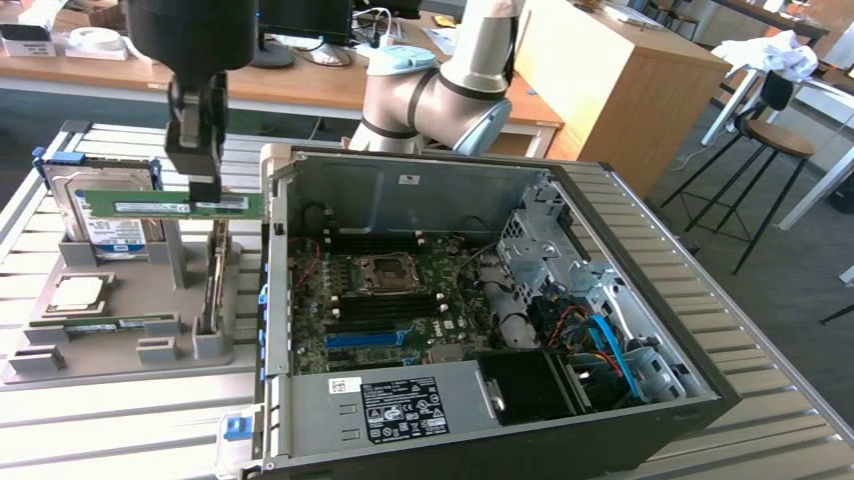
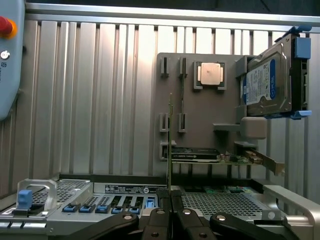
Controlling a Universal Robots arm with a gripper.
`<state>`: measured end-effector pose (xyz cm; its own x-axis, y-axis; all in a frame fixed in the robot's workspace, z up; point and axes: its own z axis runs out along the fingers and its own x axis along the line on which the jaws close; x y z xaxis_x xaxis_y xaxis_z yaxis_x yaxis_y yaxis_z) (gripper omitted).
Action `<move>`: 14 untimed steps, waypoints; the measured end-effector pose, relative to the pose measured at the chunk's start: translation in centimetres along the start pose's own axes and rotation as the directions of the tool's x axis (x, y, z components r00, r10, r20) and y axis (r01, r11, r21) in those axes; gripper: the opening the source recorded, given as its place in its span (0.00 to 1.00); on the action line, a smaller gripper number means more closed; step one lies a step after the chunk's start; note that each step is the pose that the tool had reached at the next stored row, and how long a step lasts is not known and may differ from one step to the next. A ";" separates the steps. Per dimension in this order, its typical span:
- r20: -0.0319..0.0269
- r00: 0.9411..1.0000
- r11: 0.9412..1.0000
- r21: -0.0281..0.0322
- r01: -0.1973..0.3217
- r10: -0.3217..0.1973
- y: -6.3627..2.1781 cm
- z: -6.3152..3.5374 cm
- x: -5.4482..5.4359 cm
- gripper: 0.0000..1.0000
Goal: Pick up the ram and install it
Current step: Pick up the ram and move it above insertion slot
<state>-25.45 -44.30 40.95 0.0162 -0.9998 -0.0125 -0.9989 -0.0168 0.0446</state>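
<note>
The ram (image 1: 167, 205) is a long thin green stick with a pale label. It hangs level in the air above the grey holder (image 1: 120, 350), at the exterior view's left. My gripper (image 1: 204, 190) is shut on its upper edge a little right of its middle. In the wrist view the ram (image 2: 170, 145) shows edge-on as a thin line rising from my gripper (image 2: 170, 197), whose dark fingers are pressed together on it. The open computer case (image 1: 400, 190) lies to the exterior view's right of the ram, with the motherboard (image 1: 387, 300) exposed inside.
The holder also carries a square silver processor (image 1: 78, 293), another green stick (image 1: 114, 325), a hard drive (image 1: 107, 220) and an upright card (image 1: 214, 290). The case's near wall (image 1: 274, 260) stands between the ram and the motherboard. Cables and a drive cage (image 1: 561, 270) fill the case's right side.
</note>
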 end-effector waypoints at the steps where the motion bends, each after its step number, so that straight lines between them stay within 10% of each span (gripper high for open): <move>1: 0.000 1.000 1.000 0.000 0.000 0.000 -0.16 -0.01 0.0 0.11; 14: 0.000 1.000 1.000 0.000 0.000 0.000 -2.49 -0.11 0.0 0.11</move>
<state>-22.96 -44.30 40.95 0.0162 -0.9998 -0.0125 -0.9989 -0.0168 0.0446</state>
